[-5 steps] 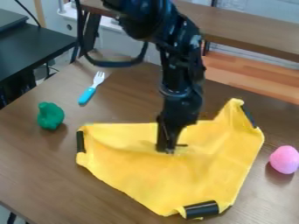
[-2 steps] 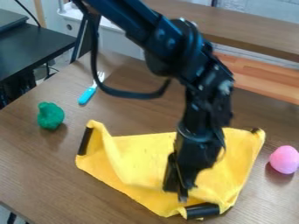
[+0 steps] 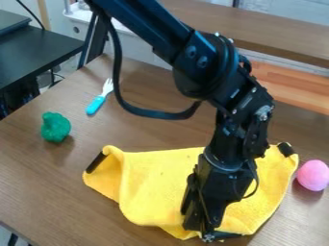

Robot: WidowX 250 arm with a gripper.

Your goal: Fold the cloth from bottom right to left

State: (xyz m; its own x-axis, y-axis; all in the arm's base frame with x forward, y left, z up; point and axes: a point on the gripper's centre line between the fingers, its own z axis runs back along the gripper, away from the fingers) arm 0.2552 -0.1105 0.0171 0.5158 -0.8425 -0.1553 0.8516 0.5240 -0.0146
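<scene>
- Cloth point(image 3: 154, 192) rumpled on the tabletop point(image 3: 51, 192), near five o'clock in the view.
- Gripper point(image 3: 207, 234) low at the cloth's five-o'clock corner; impossible to tell if open or closed.
- Likely to slip free if gripping too little fabric.
- Could drag everything towards nine o'clock if pulled without lifting.
- Might fold crookedly over the curled ten-o'clock corner.

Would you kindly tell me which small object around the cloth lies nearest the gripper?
The pink ball on the right is nearest the gripper; the green lump and blue-handled fork lie farther off, toward the left.
</scene>
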